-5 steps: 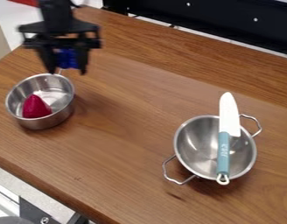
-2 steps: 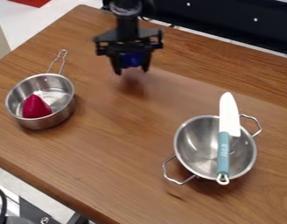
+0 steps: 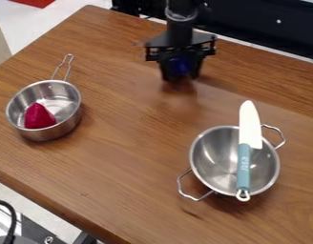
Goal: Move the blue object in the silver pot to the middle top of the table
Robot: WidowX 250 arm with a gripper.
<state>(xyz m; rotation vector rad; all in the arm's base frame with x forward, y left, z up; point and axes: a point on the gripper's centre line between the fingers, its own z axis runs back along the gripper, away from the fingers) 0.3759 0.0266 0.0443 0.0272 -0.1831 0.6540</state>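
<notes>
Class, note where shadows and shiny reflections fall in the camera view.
Camera view: a shadow at the lower right of the small silver pot; another on the brown wooden table, below the two-handled silver metal bowl; pale reflections inside both.

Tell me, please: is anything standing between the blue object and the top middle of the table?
Nothing visible. The hand holds the blue object over that part of the table; the pot is to the left, the bowl at lower right.

Black arm (image 3: 179,32), shiny collar (image 3: 181,14); black hand (image 3: 181,77), wide crossbar (image 3: 159,54).
</notes>
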